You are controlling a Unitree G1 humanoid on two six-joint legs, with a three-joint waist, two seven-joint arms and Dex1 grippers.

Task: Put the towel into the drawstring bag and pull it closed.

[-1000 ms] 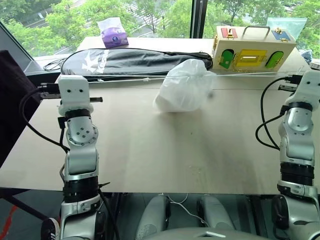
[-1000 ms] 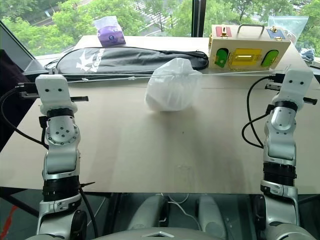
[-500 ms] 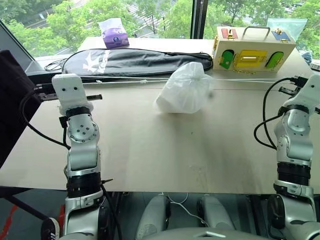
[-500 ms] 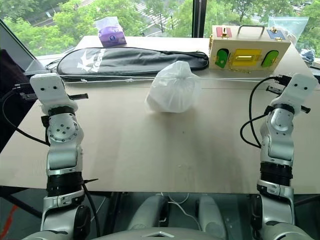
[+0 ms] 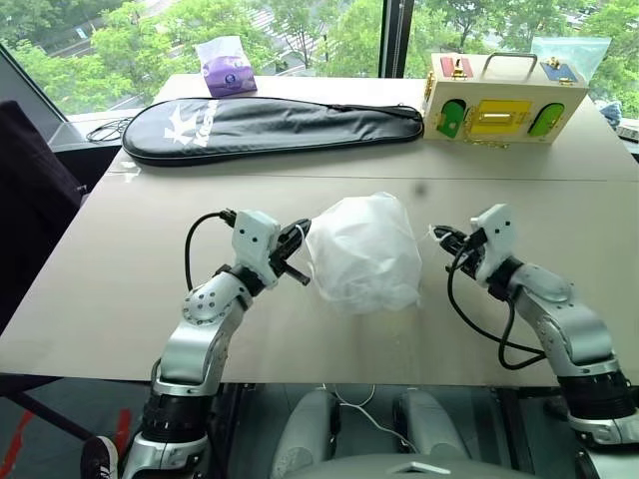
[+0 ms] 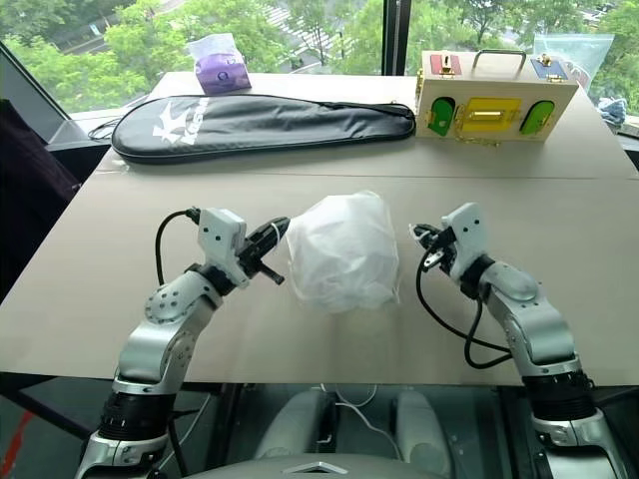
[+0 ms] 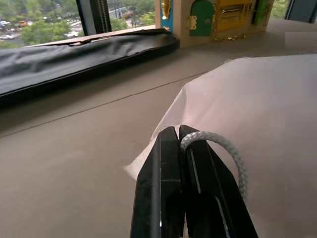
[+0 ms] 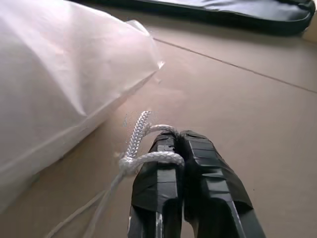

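Mid-table, between my two claws: bag (image 5: 363, 251), thin white crinkly plastic, puffed into a rounded lump and resting on the table (image 5: 120, 299). I judge the towel is inside, since I see no loose cloth anywhere, but the plastic hides the contents.

Left gripper (image 7: 178, 136): fingers pressed together, a loop of white cord (image 7: 225, 146) caught at the tips, touching the bag's left edge.

Right gripper (image 8: 174, 141): fingers look closed with a knotted cord end (image 8: 143, 144) across the tips, just right of the bag.

Handling, my estimate: bag very light and limp, no stiffness, slippery on the smooth board, so it will slide or lift rather than resist a pull. Cord thin, braided, easy to lose from smooth fingertips. Best hold: the cord loops at either side, not the plastic, which would bunch or tear.

Far side: black case (image 5: 270, 120) left, wooden box (image 5: 499, 95) right, purple packet (image 5: 227, 65) beyond. Well apart from the work.
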